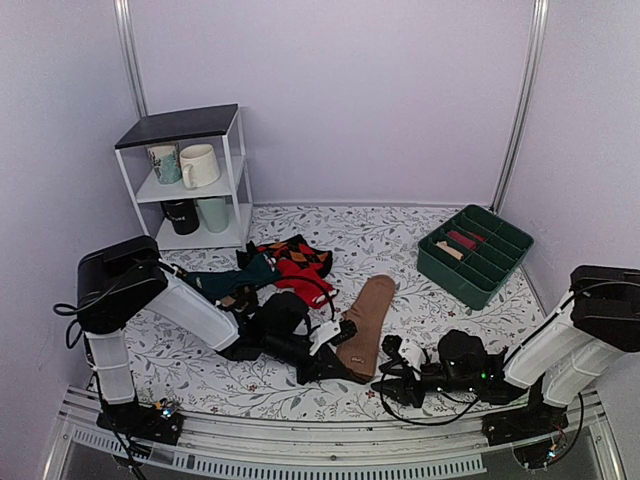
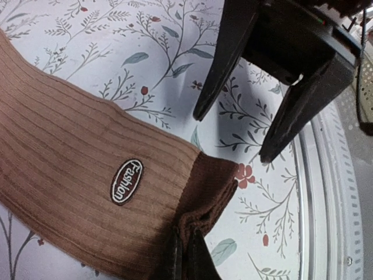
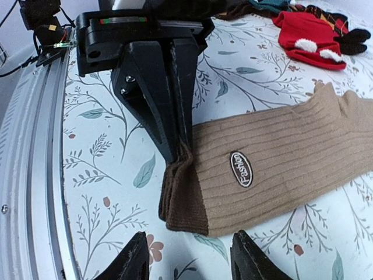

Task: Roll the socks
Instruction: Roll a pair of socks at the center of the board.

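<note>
Socks: The socks (image 1: 368, 318) lay flat and at full length near the middle of the table's (image 1: 250, 395) near edge. The dark cuff (image 3: 180, 201) was toward that edge and the toe end pointed at the far edge. The pale label (image 3: 240, 169) faced up just beside the cuff.

Left gripper: The left gripper (image 3: 176, 149) had its jaws pressed together on a pinch of the cuff fabric, at one corner of the cuff.

Right gripper: The right gripper (image 2: 236, 134) stood low over the table just beside the cuff end. Its jaws were partly spread with nothing between them, and they touched no cloth.

Done: Judging by how things lay, only the hold on the cuff had been made. No turn of a roll showed anywhere along the socks.

Left to do: The whole roll looked to remain, along the full length of the socks, plus whatever tuck would keep it closed.

Neighbours: The red sock (image 1: 303, 285) and the teal and argyle socks (image 1: 240, 278) lay heaped left of the toe end, apart from it. A green tray (image 1: 440, 268) sat toward the far right corner.

Hidden: It could not be told whether one sock or two stacked ones lay there. The left arm covered part of the cuff from above. Both wrist views cut off the toe end.
</note>
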